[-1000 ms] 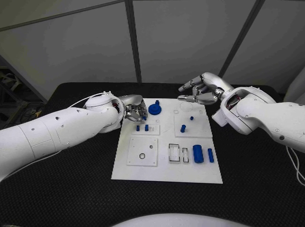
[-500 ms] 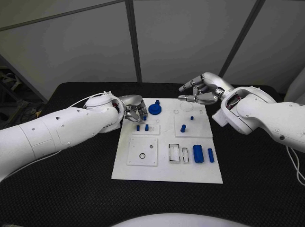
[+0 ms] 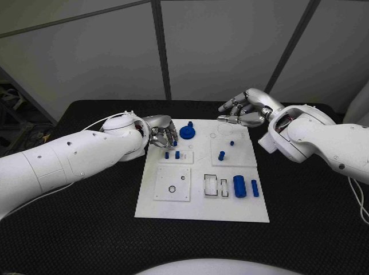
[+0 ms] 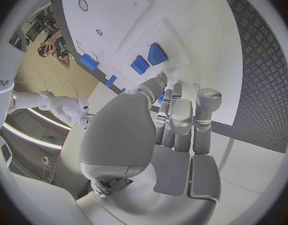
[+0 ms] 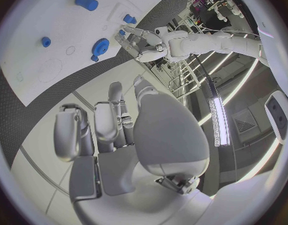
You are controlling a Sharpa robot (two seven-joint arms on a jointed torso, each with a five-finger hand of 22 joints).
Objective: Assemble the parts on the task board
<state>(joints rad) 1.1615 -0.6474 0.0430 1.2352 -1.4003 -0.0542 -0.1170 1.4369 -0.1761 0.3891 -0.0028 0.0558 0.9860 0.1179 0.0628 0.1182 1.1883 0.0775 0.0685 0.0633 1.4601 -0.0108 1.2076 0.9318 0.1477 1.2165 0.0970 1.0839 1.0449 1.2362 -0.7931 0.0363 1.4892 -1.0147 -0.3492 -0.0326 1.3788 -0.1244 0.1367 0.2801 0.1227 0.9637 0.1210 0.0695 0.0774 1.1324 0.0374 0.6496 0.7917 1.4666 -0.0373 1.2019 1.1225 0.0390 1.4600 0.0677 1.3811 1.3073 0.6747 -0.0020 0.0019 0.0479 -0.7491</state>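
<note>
The white task board [image 3: 203, 203] lies in the middle of the table. On its far left part stands a blue gear [image 3: 188, 133], and my left hand [image 3: 162, 136] sits right beside it with curled fingers; I cannot tell whether they touch it. The left wrist view shows the left hand [image 4: 175, 120] with fingers bent over the board [image 4: 181, 25], near two small blue pegs [image 4: 147, 60]. My right hand [image 3: 244, 113] hovers over the board's far right edge, fingers curled in and holding nothing. Seen from the right wrist, the right hand [image 5: 113, 130] is well above the gear [image 5: 101, 46].
Two blue pegs [image 3: 172, 154] stand left of centre and another peg [image 3: 222, 154] stands in the middle. A thick blue cylinder [image 3: 239, 186] and a slimmer one [image 3: 255, 188] lie at the right, next to framed slots [image 3: 211, 185]. Black table [image 3: 85, 217] surrounds the board.
My right hand has stayed nearly in place above the board's far edge. The left hand and the parts have stayed put.
</note>
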